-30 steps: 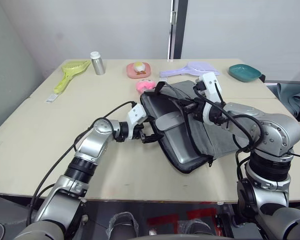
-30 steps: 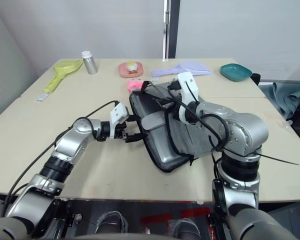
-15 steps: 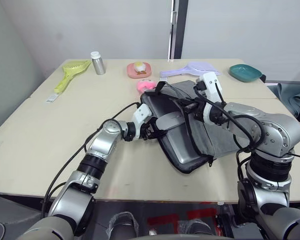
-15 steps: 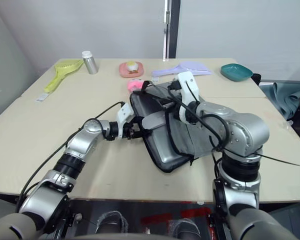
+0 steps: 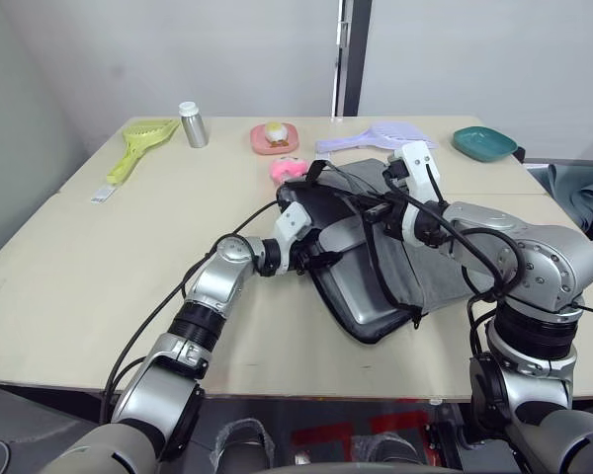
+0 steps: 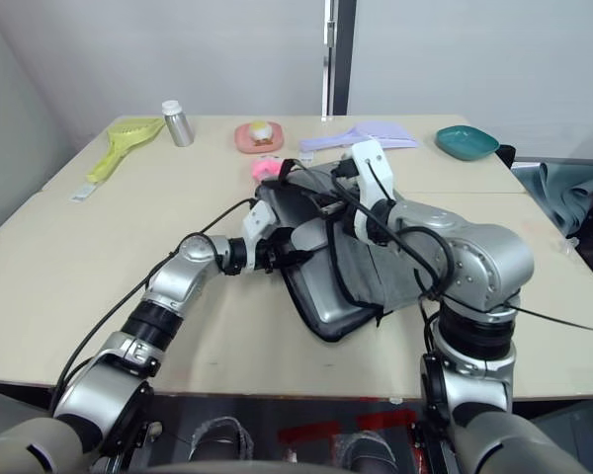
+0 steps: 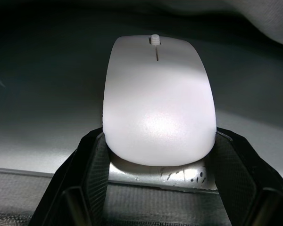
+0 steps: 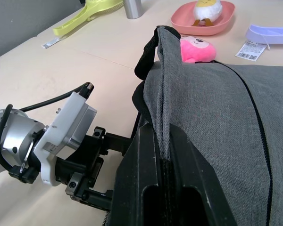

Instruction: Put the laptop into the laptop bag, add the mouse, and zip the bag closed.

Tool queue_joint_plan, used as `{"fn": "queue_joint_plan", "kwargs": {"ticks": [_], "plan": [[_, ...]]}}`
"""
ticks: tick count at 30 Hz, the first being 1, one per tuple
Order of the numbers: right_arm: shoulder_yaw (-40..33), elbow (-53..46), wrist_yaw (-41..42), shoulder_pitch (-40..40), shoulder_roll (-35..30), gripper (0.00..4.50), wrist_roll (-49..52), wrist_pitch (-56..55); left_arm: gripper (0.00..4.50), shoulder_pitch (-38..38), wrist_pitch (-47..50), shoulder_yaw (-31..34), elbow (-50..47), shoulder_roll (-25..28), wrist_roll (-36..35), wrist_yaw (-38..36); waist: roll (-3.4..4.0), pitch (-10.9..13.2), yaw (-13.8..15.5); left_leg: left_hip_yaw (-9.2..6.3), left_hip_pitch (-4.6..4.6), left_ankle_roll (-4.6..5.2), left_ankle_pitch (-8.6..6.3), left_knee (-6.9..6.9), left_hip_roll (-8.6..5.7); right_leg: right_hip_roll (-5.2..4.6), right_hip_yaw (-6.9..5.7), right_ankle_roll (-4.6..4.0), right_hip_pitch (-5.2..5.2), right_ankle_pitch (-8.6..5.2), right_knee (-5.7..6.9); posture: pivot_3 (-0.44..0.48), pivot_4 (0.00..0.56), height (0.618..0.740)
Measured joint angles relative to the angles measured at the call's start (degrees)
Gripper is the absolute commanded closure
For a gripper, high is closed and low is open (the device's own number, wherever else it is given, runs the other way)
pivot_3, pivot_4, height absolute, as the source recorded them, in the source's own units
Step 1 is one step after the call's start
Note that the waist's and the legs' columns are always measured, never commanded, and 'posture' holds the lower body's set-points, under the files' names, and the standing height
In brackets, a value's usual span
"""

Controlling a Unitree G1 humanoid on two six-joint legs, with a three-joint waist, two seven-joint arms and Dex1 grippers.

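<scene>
The grey laptop bag (image 5: 427,265) lies in the middle of the table with its mouth facing my left arm. My right gripper (image 8: 163,165) is shut on the edge of the bag's upper flap (image 8: 212,99) and holds it lifted. Inside the opening lies the silver-grey laptop (image 5: 361,291). My left gripper (image 5: 314,258) reaches into the bag's mouth, shut on the white mouse (image 7: 158,99). Its black fingers (image 7: 90,155) clasp the mouse's rear sides, just above the laptop's lid (image 7: 35,108).
A pink plush toy (image 5: 288,169) sits just behind the bag. Along the far edge stand a yellow-green scoop (image 5: 140,141), a metal bottle (image 5: 192,124), a pink plate (image 5: 274,138) with a toy, a lilac scoop (image 5: 378,135) and a teal dish (image 5: 483,143).
My left arm has moved right, further into the bag's open mouth, and its gripper has closed on the mouse there. The right gripper keeps the flap raised in the same place.
</scene>
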Motion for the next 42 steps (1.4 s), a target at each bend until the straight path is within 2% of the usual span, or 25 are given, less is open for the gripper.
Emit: {"fn": "queue_joint_plan", "kwargs": {"ticks": [10,12,14,18,20,23,29,32,34,38,42], "plan": [[0.15,-0.07,-0.04,0.07,0.44,4.5,-0.01,0.0,1.93,-2.86,-3.2,-0.32,5.04,-3.25,2.06,2.07,0.0,0.0,-0.05,0.01,0.0,0.02,0.0,0.0,0.0,0.0,0.02,0.08,0.0,0.05,0.0,0.0,0.15,0.74],[0.15,-0.07,-0.05,0.07,0.44,4.5,-0.02,0.0,0.87,-2.86,-3.37,-0.42,5.05,-3.21,2.17,1.89,0.0,0.0,-0.05,0.01,0.0,0.02,0.01,0.0,0.0,0.0,0.02,0.08,0.0,0.05,0.0,0.0,0.15,0.74],[0.14,-0.07,-0.05,0.07,0.44,4.5,-0.02,0.0,0.17,-2.85,-3.31,-0.41,5.04,-3.04,2.11,1.49,0.0,0.0,-0.05,0.01,0.0,0.02,0.01,0.0,0.0,0.0,0.02,0.07,0.0,0.04,0.0,0.0,0.15,0.74],[0.15,-0.08,-0.04,0.08,0.44,4.5,-0.03,0.0,0.05,-2.42,-3.22,-0.31,4.0,-1.95,1.98,0.91,0.0,0.0,-0.07,0.01,0.0,0.02,0.01,0.0,0.0,0.0,0.02,0.07,0.0,0.04,0.0,0.0,0.15,0.74],[0.15,-0.11,0.02,0.09,0.44,4.5,0.0,0.0,0.05,-0.72,-1.88,-0.02,0.0,-0.76,0.81,-0.36,0.0,0.0,-0.14,0.01,0.0,0.02,0.01,-0.02,0.0,0.0,0.02,0.07,0.0,0.04,-0.01,0.0,0.15,0.74],[0.13,-0.13,0.07,0.17,0.4,4.5,0.01,0.0,0.05,1.58,1.12,0.81,-7.13,2.73,-1.55,-2.44,0.01,0.01,-0.16,0.0,0.0,0.01,0.0,-0.04,0.01,0.01,0.0,-0.07,-0.01,-0.04,0.0,0.0,0.15,0.74],[0.01,-0.24,0.23,1.06,0.34,4.5,0.09,-0.01,0.05,5.86,8.65,6.41,-19.86,14.11,-7.5,-6.6,0.04,0.02,-0.13,0.01,0.02,-0.01,-0.01,-0.04,0.01,0.01,-0.06,-0.21,-0.01,-0.12,-0.01,0.0,0.15,0.74],[0.2,-0.22,0.75,1.68,0.3,4.5,0.17,-0.06,0.05,7.06,11.75,8.89,-23.19,18.88,-10.69,-8.92,0.05,0.03,-0.04,0.01,0.01,-0.02,-0.01,-0.03,0.0,0.0,-0.08,-0.2,-0.01,-0.12,-0.02,0.0,0.15,0.74],[0.46,-0.25,1.86,2.21,-0.3,4.5,0.64,-0.31,0.05,9.32,14.73,12.32,-25.15,25.01,-15.04,-13.53,0.07,0.04,-0.4,0.03,0.05,-0.04,-0.02,-0.1,0.01,0.02,-0.09,-0.2,-0.03,-0.13,-0.03,0.0,0.15,0.74],[0.86,-0.23,3.22,2.78,-1.28,4.5,0.72,-0.7,0.05,15.79,17.56,17.22,-27.56,33.57,-21.83,-22.9,0.08,0.04,-0.57,0.05,0.06,-0.07,-0.03,-0.16,0.02,0.05,-0.1,-0.22,-0.04,-0.14,-0.09,0.0,0.15,0.74],[1.41,-0.17,3.7,3.2,-1.95,4.5,0.68,-1.11,0.05,18.02,20.46,21.28,-27.26,36.42,-26.86,-26.34,0.09,0.05,-0.05,0.03,0.06,-0.07,-0.02,-0.1,0.02,0.02,-0.11,-0.22,-0.04,-0.14,-0.04,0.0,0.15,0.74]]}}
